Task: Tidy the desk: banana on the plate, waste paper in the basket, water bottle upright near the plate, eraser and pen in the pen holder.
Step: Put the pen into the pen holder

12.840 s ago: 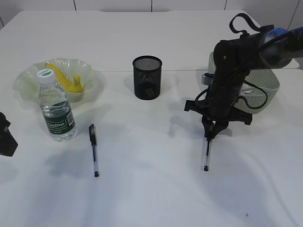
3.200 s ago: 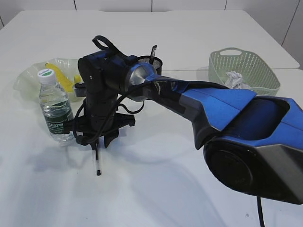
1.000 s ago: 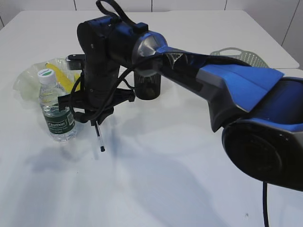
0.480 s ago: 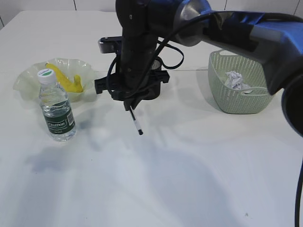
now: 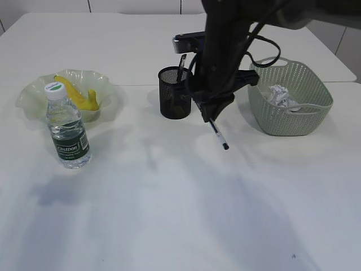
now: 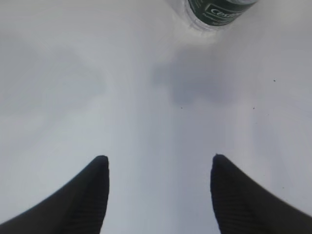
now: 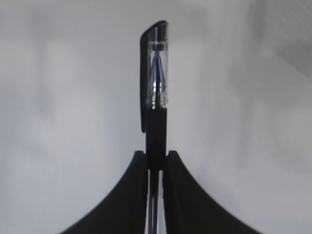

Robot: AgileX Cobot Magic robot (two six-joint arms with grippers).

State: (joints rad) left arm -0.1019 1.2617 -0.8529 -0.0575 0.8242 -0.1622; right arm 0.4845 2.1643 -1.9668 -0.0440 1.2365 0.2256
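My right gripper (image 5: 207,116) is shut on a clear pen with a black cap (image 5: 219,137), which hangs slanted in the air just right of the black mesh pen holder (image 5: 175,95). In the right wrist view the pen (image 7: 156,83) sticks out beyond the closed fingertips of that gripper (image 7: 156,155). Another pen (image 5: 181,61) stands in the holder. The banana (image 5: 76,95) lies on the ruffled plate (image 5: 31,96). The water bottle (image 5: 67,129) stands upright in front of the plate. Waste paper (image 5: 280,95) lies in the green basket (image 5: 293,121). The eraser does not show. My left gripper (image 6: 157,163) is open over bare table, near the bottle's base (image 6: 217,10).
The white table has a seam line running behind the holder and basket. The right arm reaches in from the upper right, above the basket. Its shadow falls across the table's middle.
The right arm has carried the pen up and rightward, from beside the water bottle to just right of the pen holder. The other pen has gone from the table into the holder. Nothing else on the table has moved.
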